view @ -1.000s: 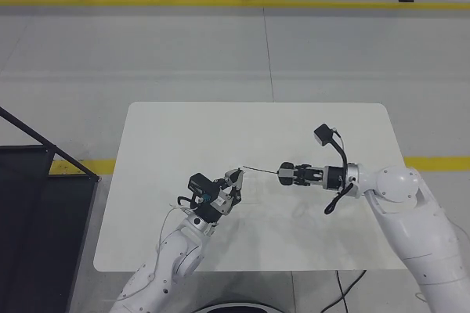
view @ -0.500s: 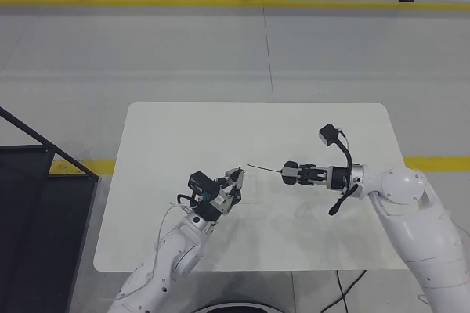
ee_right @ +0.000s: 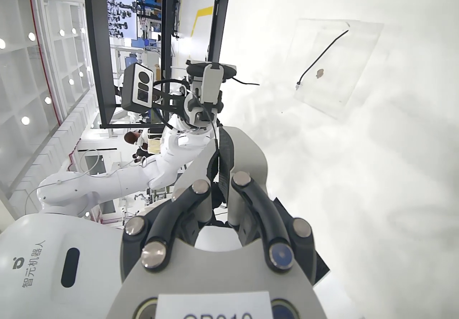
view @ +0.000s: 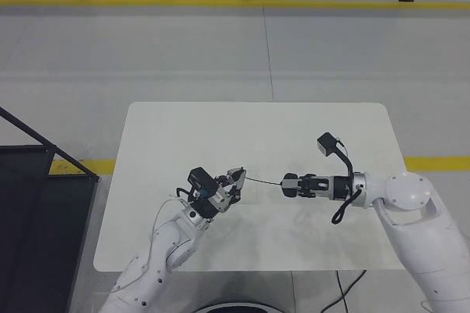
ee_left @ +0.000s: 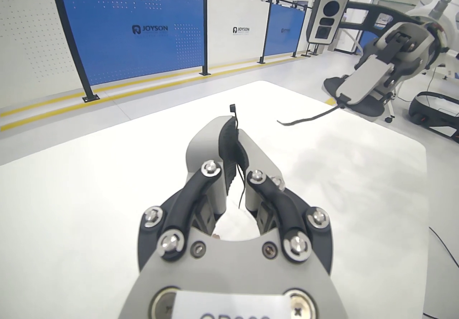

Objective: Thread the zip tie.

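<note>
Left tool (ee_left: 231, 128) pinches the zip tie head (ee_left: 232, 108), right tool (ee_left: 339, 99) pinches the strap (ee_left: 304, 117). Level strap tip with head slot, then advance slowly

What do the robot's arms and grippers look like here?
Both arms have glossy white shells. The left gripper and right gripper have grey fingers with black ribbed pads, black linkages, silver screws. A black cable loops beside the right wrist.

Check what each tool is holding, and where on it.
The left tool pinches a zip tie just below its head. The right tool pinches a black strap, free tip pointing at the left tool.
</note>
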You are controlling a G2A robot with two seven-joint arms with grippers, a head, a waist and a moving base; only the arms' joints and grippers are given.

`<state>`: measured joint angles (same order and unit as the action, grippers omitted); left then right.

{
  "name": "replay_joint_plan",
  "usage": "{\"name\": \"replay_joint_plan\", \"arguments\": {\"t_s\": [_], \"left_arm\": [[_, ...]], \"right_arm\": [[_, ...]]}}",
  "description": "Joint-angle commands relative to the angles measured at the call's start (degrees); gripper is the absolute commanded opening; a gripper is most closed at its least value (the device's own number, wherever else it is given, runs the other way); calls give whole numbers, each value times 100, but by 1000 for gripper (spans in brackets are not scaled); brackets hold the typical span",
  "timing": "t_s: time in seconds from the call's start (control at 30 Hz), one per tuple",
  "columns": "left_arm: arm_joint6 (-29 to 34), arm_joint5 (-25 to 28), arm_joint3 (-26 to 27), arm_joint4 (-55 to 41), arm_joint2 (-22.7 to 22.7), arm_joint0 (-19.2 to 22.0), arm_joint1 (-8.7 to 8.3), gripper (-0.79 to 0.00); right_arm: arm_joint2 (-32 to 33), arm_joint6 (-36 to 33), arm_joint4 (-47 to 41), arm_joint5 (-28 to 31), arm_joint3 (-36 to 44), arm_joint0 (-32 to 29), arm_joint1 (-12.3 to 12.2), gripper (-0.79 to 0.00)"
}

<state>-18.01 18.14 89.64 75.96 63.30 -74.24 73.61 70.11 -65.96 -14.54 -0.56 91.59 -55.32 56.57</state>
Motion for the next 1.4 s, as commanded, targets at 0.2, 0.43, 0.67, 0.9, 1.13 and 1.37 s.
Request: {"name": "replay_joint_plan", "arguments": {"t_s": [0.2, 0.43, 0.67, 0.9, 1.13, 1.37], "left_arm": [[-3, -2, -1, -1, -1, -1, 1, -785], [-3, -2, -1, -1, -1, -1, 1, -785], [-3, -2, -1, -1, -1, -1, 1, -785], [-3, -2, -1, -1, -1, -1, 1, -785], [-3, -2, -1, -1, -1, -1, 1, -785], [-3, -2, -1, -1, -1, -1, 1, -785]], "right_arm": [[-126, 284, 195, -530, 127, 108, 10, -785], [-219, 470, 179, -773, 149, 169, 31, -785], [-223, 493, 156, -799, 181, 175, 28, -785], [-166, 461, 174, -735, 265, 80, 2, -785], [-139, 467, 227, -739, 341, 18, -18, -785], [-124, 482, 224, -724, 370, -14, -28, -785]]}}
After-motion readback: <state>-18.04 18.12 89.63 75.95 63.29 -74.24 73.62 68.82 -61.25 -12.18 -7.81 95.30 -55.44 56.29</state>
